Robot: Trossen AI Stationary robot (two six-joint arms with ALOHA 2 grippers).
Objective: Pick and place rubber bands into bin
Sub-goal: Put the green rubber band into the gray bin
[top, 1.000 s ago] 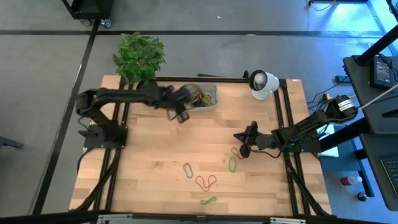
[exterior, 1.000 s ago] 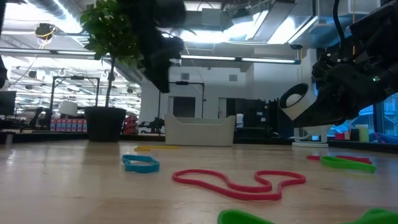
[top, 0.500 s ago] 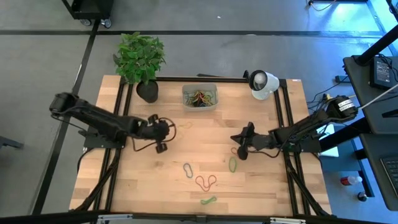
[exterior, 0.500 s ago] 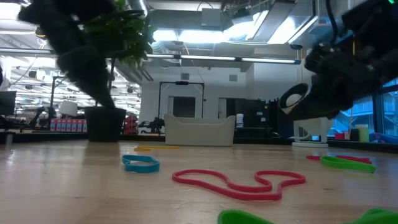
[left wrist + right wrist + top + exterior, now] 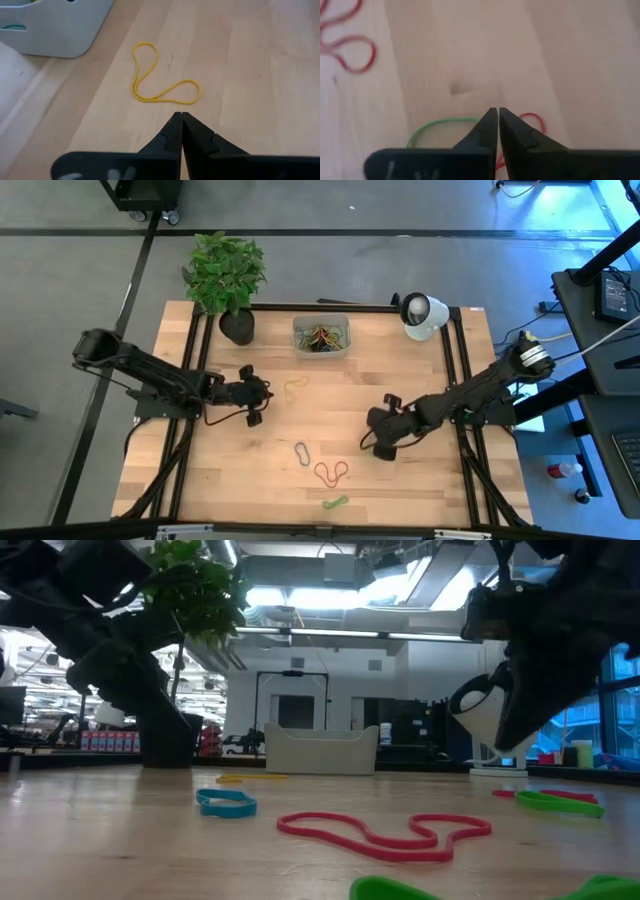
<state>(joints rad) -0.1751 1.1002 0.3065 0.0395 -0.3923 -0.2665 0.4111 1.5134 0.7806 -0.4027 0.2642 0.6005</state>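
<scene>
Bands lie loose at the near edge of the worktop (image 5: pixel 230 470): a green rubber band (image 5: pixel 335 502) stretched roughly side to side, then a red rubber band (image 5: pixel 331 472) folded into lobes, and a blue-grey rubber band (image 5: pixel 302 453) running near to far. Just beyond them the right gripper (image 5: pixel 378 442) hangs low, fingers drawn nearly together and gripping nothing, directly over another green band (image 5: pixel 440 126) and a small red band (image 5: pixel 532 120). Farther back, the left gripper (image 5: pixel 262 393) is fully closed and empty, its tips just short of a yellow rubber band (image 5: pixel 159 81) bent into an L. The bin (image 5: pixel 321 336) sits at the far edge holding mixed bands, between a potted plant (image 5: pixel 226 277) and a white desk lamp. Pale wood planks; grey floor beyond.
</scene>
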